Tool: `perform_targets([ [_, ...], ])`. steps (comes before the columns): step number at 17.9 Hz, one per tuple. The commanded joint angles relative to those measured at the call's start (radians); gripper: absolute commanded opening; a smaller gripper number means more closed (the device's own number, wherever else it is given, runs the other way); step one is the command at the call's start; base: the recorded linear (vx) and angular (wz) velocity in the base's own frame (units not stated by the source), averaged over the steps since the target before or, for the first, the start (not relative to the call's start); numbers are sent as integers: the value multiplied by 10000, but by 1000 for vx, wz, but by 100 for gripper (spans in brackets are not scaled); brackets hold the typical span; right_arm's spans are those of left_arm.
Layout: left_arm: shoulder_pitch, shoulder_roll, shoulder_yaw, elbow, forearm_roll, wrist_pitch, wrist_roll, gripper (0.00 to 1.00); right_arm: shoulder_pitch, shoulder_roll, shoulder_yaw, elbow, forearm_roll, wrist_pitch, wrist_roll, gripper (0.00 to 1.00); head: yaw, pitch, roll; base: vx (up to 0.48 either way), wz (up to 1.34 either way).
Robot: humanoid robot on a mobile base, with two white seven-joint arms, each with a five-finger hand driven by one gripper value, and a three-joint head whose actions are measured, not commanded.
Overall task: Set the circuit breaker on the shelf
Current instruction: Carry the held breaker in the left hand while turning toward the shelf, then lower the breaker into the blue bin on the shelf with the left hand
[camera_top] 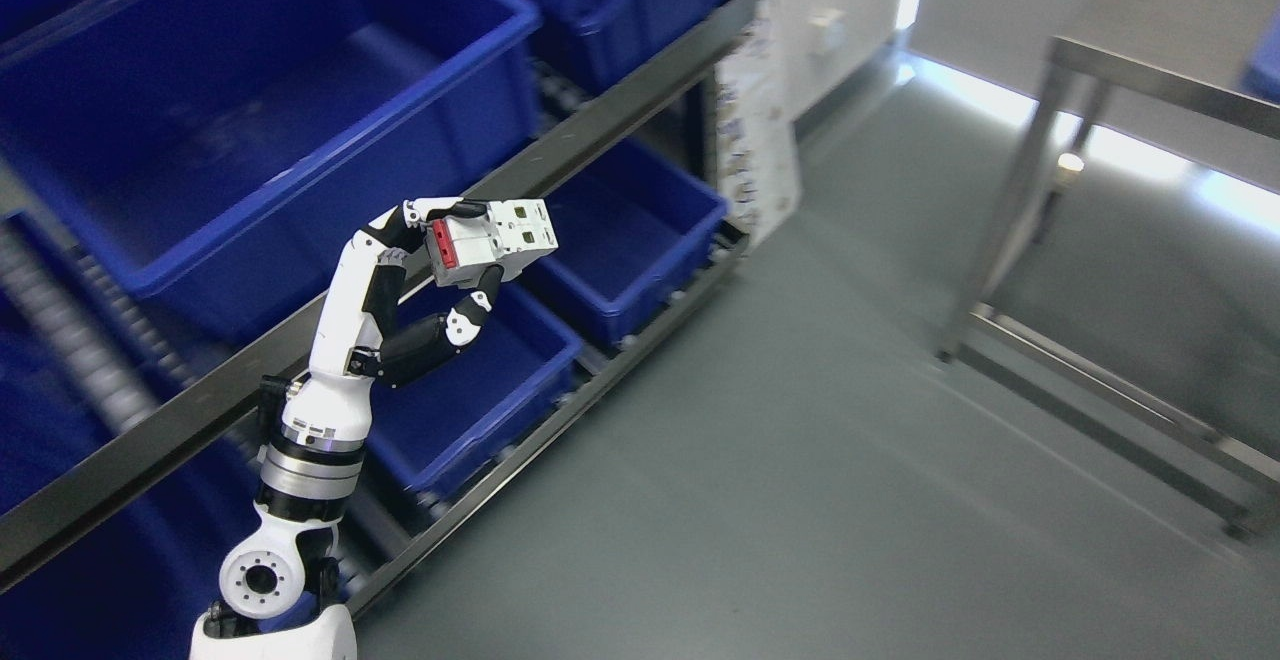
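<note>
My left hand [470,255] rises from the lower left, its fingers curled around a white circuit breaker [492,240] with a red end face. It holds the breaker in the air in front of the shelf's dark metal rail [600,125], above the lower blue bins. A large blue bin [250,130] sits on the upper shelf level, up and to the left of the breaker. Thumb and upper finger pinch the breaker from below and above.
Two smaller blue bins [630,240] [470,400] rest on the lower roller track. More blue bins stand at the top [640,0]. A white printed sheet [760,140] hangs at the shelf's end. A steel table frame [1090,270] stands on the grey floor at right.
</note>
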Motion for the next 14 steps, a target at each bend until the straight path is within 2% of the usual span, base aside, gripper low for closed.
perform_targets([
  [1,-275,175,-317,-7,153,28,23,20,-1,-175,0,0,0,-2,-1,100,0,0,0,-161,1523],
  [4,-1116,175,-332,8,138,257,8,20,-1,-175,0,0,0,-2,-1,100,0,-4,0,-105,1518],
  [10,-3386,175,-348,70,-45,2311,-176,20,-1,-175,0,0,0,-2,-1,100,0,-6,0,35,1352],
  [12,-4429,175,-470,298,-885,3275,-618,20,-1,-175,0,0,0,-2,-1,100,0,-6,0,120,850],
  [14,-5166,175,-562,1108,-1791,4029,-1720,20,-1,-175,0,0,0,-2,-1,100,0,-9,0,150,586],
])
